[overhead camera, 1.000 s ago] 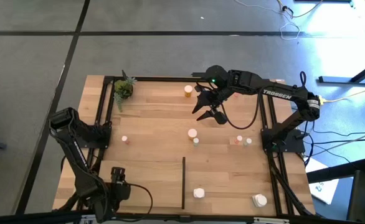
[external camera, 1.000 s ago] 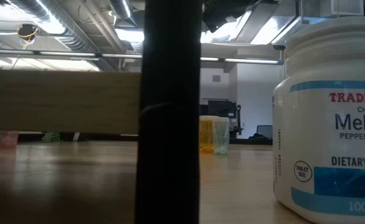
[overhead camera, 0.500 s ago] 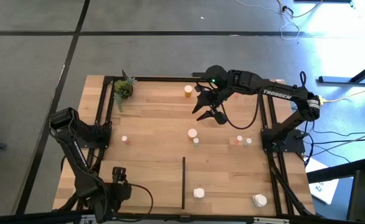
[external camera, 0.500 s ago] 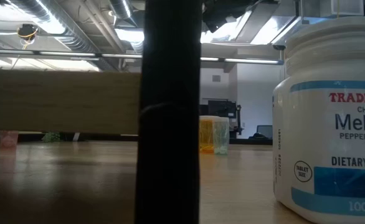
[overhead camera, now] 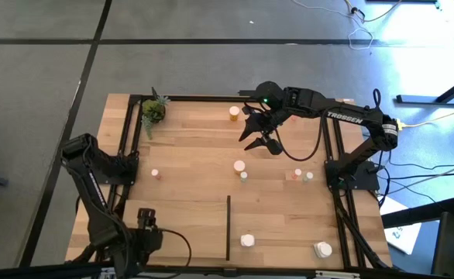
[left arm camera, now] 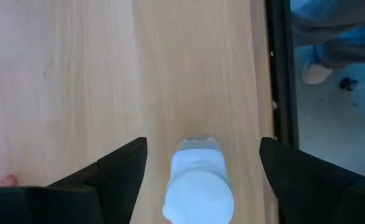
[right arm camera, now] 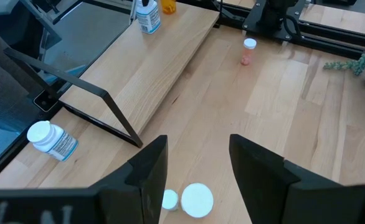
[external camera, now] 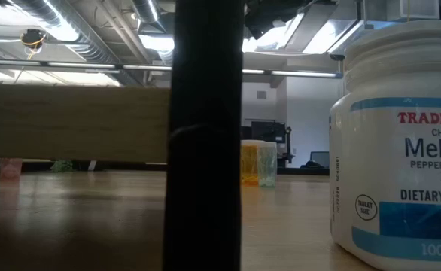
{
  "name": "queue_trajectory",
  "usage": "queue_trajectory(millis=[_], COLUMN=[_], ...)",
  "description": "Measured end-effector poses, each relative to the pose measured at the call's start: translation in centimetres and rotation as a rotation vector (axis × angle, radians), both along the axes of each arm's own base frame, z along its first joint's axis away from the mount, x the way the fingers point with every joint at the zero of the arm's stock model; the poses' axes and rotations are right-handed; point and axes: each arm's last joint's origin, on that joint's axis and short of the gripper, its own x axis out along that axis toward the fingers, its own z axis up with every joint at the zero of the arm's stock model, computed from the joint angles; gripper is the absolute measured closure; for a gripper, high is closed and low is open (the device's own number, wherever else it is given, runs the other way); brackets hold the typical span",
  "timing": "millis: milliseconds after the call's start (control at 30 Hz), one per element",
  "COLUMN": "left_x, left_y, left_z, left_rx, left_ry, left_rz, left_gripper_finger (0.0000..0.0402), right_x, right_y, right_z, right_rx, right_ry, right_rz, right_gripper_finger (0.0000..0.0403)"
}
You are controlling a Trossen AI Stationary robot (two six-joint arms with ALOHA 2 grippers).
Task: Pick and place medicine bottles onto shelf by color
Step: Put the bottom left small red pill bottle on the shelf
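The right pincer (overhead camera: 263, 138) was held above the far middle of the table (overhead camera: 188, 186), its fingers parted and nothing gripped. An orange bottle (overhead camera: 234, 114) stood just beside it at the far edge, and a white-capped bottle (overhead camera: 239, 167) with a smaller one (overhead camera: 243, 177) stood near the middle; both appeared ahead of the fingers in the right wrist view. The left pincer (left arm camera: 198, 165) was seen spread wide at the near left corner, with a white bottle (left arm camera: 198, 190) standing between its fingers, ungrasped.

The bottles were judged light, rigid and smooth, easily toppled or rolled; a hold across the body below the cap was thought safest.

That standing bottle was hidden in the high view, while the low view alone showed a labelled white bottle (external camera: 397, 150) close up.
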Motion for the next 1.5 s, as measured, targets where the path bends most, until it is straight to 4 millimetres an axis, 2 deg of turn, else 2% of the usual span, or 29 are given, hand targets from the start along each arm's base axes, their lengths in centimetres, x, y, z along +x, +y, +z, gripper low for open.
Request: queue_trajectory(millis=[433,667,833,1167,1500], left_x=[1.0,2.0,2.5,3.2,5.1], left_y=[1.5,4.4,5.5,10.1,16.1], left_z=[3.7,6.6,7.4,10.0,11.4], left_rx=[0.038,0.119,0.112,0.128,0.093], left_ry=[0.048,0.047,0.003,-0.198,-0.219], left_rz=[0.059,0.287,0.301,0.460,0.712], left_gripper_finger=[0.0097,0.0097,0.0097,0.0097,0.0097], right_x=[0.0,0.0,0.0,0.0,0.1], right_y=[0.0,0.0,0.0,0.0,0.0], right_z=[0.0,0.0,0.0,0.0,0.1], right_rx=[0.000,0.000,0.000,-0.002,-0.002], right_ry=[0.000,0.000,0.000,-0.006,-0.008], right_rz=[0.000,0.000,0.000,0.000,0.000], right_gripper_finger=[0.0228,0.0228,0.0228,0.0228,0.0228])
